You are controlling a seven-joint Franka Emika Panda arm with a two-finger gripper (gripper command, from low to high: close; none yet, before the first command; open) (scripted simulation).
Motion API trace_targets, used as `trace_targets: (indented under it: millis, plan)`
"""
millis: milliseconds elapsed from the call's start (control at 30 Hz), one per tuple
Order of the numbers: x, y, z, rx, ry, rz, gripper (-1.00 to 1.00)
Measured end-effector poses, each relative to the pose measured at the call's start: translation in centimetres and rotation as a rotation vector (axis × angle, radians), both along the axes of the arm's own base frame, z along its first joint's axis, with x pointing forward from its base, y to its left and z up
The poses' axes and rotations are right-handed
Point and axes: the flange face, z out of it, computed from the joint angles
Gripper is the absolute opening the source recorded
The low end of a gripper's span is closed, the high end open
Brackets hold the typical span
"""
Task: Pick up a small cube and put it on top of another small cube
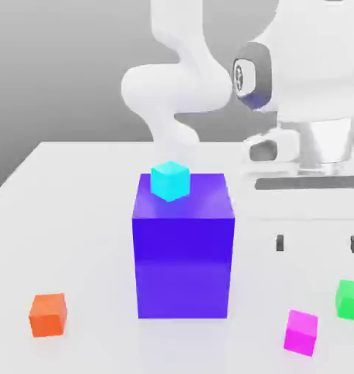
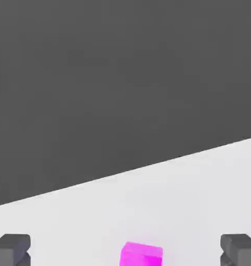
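The gripper (image 1: 317, 243) hangs above the white table (image 1: 77, 241) at the exterior view's right, its fingers spread wide and holding nothing. The magenta cube (image 1: 301, 332) sits on the table roughly beneath it, seemingly a little nearer the camera. A cyan cube (image 1: 170, 180) rests atop the tall blue block (image 1: 183, 248). A green cube (image 1: 351, 299) and an orange cube (image 1: 48, 315) lie well apart.

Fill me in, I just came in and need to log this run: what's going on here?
A white Panda arm hangs over a white table with its pincer open and holding nothing. In the hand view the magenta cube sits between the two fingertips, so it looks like the likely pick. A cyan cube rests on a big blue block; the orange cube and green cube lie loose on the table.
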Motion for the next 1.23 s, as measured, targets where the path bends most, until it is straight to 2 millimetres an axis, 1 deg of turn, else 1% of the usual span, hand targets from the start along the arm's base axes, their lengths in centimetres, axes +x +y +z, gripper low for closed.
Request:
trace_targets:
  millis: [167,333,367,533,567,600,667,767,833,967,1000,1033,1100,1133,1233]
  plan:
    - [-2.8,2.0,-9.1,-0.058,0.118,-0.072,0.00]
    - [-3.3,2.3,-15.8,-0.069,0.135,-0.082,0.00]
    - [-3.4,2.3,-16.6,-0.069,0.136,-0.082,-1.00]
    - [-3.4,2.3,-16.5,-0.068,0.134,-0.082,-1.00]
    - [-3.4,2.3,-16.9,-0.068,0.134,-0.082,-1.00]
    - [-3.4,2.3,-16.4,-0.069,0.134,-0.082,-1.00]
    - [-3.3,2.4,-14.5,-0.069,0.134,-0.082,-1.00]
    - [-3.5,2.6,-10.9,-0.069,0.134,-0.073,-1.00]
    - [-5.0,5.7,-9.1,-0.073,0.134,0.063,-1.00]
    - [-9.5,12.7,-6.0,-0.096,0.118,0.391,-1.00]
    - [-10.1,13.5,-6.4,-0.100,0.115,0.430,-1.00]
    - [-10.4,13.9,-7.2,-0.102,0.113,0.450,-1.00]
    - [-10.6,14.2,-9.6,-0.104,0.112,0.464,-1.00]
    - [-10.7,14.3,-10.8,-0.104,0.111,0.468,1.00]
    - [-10.7,14.3,-10.8,-0.104,0.111,0.468,1.00]
